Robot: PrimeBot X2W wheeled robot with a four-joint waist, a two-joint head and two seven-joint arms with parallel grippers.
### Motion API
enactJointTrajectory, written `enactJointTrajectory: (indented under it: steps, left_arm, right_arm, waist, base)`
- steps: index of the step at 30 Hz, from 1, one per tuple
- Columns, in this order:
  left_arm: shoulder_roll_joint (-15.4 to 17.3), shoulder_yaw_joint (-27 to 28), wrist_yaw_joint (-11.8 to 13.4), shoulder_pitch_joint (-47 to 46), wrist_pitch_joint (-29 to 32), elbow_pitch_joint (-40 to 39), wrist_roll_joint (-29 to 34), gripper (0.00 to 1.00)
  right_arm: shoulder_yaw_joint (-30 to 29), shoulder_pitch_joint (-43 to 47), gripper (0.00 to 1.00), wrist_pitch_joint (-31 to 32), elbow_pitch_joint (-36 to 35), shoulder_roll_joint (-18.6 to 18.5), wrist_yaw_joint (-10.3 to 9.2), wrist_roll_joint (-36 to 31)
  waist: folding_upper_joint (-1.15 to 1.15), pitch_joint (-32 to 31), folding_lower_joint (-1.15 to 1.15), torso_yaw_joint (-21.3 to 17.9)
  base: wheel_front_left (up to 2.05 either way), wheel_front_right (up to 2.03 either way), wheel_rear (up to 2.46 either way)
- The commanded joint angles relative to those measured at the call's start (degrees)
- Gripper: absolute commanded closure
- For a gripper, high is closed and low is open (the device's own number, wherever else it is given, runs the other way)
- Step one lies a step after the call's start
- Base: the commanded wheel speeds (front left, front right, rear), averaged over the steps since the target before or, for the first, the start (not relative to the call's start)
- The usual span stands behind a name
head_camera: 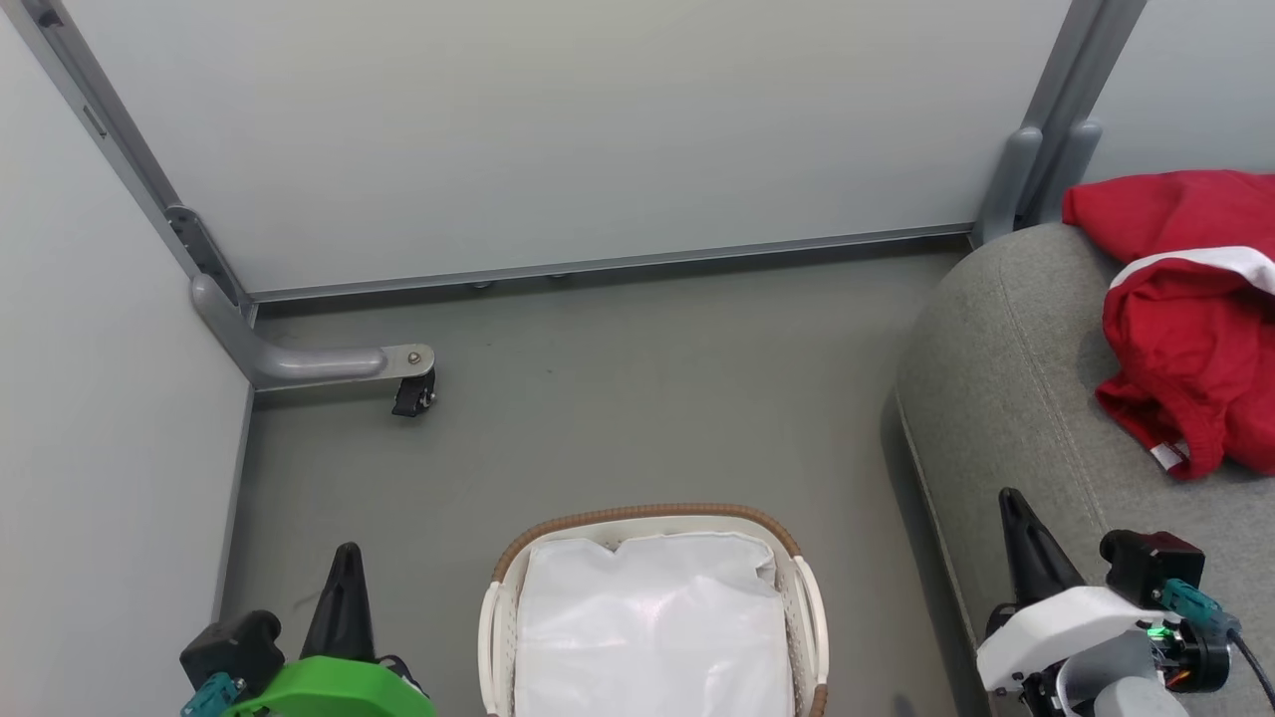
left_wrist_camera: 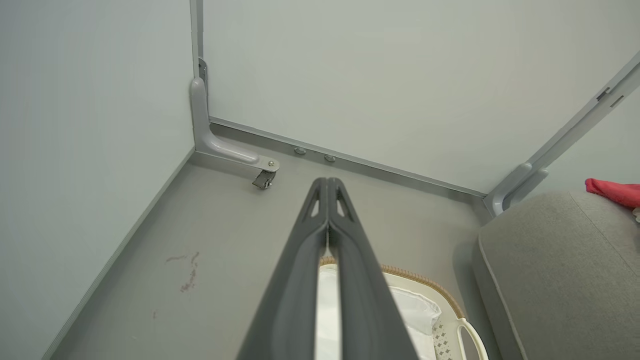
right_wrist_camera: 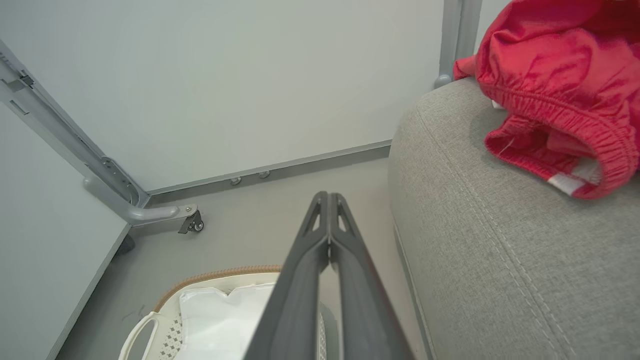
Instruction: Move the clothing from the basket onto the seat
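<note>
Red clothing (right_wrist_camera: 550, 80) lies on the grey seat (right_wrist_camera: 500, 240).

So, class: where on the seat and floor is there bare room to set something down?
The seat is bare along its left edge and near end; the clothing crowds its far right. The floor between wall, basket and seat is open.

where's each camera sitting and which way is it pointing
Head view: on the head, facing forward and down at floor, basket and seat; left tool lower left, right tool lower right.
Left wrist view: on the left wrist, looking along its shut fingers toward the caster.
Right wrist view: on the right wrist, looking along its shut fingers past the seat holding clothing.
All three share basket and seat.
</note>
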Motion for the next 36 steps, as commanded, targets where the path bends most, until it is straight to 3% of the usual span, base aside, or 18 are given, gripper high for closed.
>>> enactJointTrajectory:
  steps: [1, 36]
  left_arm:
    - [0.1, 0.7, -0.4, -0.8, 0.5, -1.1, -2.6, 1.0]
    - [0.2, 5.5, -2.0, -3.3, 8.8, -3.2, -30.2, 1.0]
  right_arm:
    - [-0.2, -0.9, 1.0, 0.5, -1.3, -0.3, -0.01, 2.9]
    - [-1.6, -0.7, 1.0, 8.4, -4.7, -0.6, -0.03, 34.7]
  waist:
    - [0.0, 0.0, 0.0, 0.0]
    - [0.0, -0.6, 0.0, -0.5]
  base:
    - [0.0, 0.0, 0.0]
    - [0.0, 0.0, 0.0]
